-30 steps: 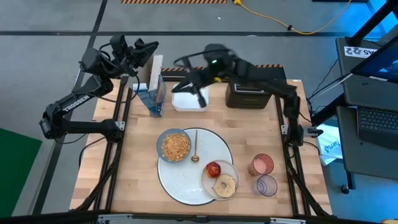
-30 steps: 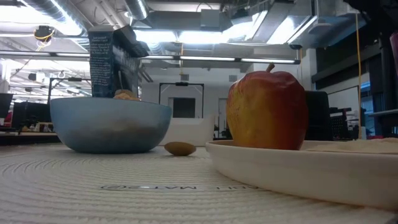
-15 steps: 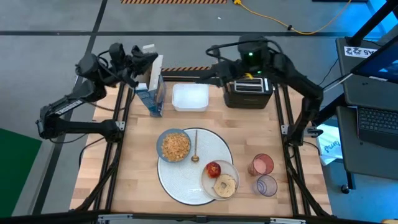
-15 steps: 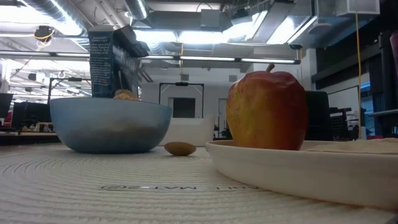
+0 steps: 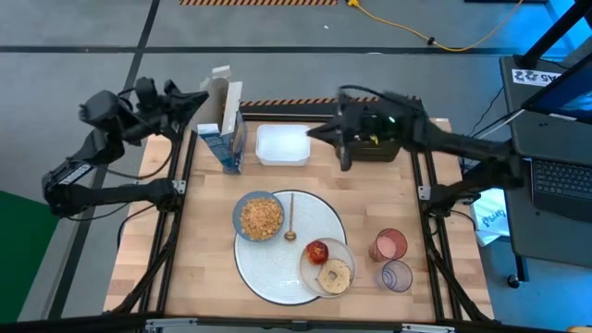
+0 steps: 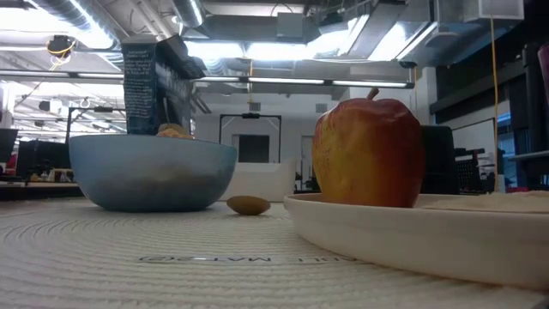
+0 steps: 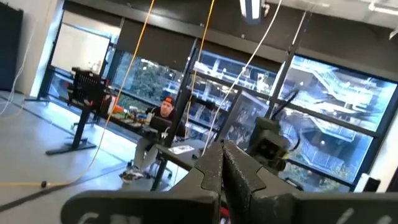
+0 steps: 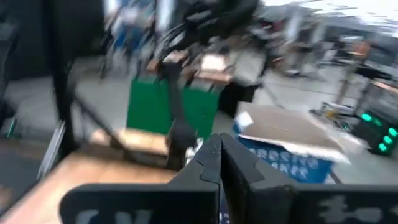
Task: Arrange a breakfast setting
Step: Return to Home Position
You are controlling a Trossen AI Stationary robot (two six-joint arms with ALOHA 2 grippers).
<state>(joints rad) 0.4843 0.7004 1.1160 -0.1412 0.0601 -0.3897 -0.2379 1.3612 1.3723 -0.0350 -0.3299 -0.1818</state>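
Observation:
The white mat lies at the table's middle. On it rest the blue bowl of tan cereal, the thin spoon, and the cream plate with the red apple and the bagel. The pink tumbler and the purple tumbler stand to the mat's right. My left gripper is shut and empty beyond the far left corner. My right gripper is shut and empty, pointing level above the gap between tub and toaster. The low view shows the bowl and the apple.
An opened blue cereal carton stands at the far left. The white square tub sits beside it. The black toaster lies mostly under my right arm. Bare wood shows along the near left of the table.
My left gripper has drawn back from the cereal carton toward the table's left edge. My right gripper has moved from over the white tub, tipped up from pointing down to level, and pulled back toward the toaster. The setting has not moved.

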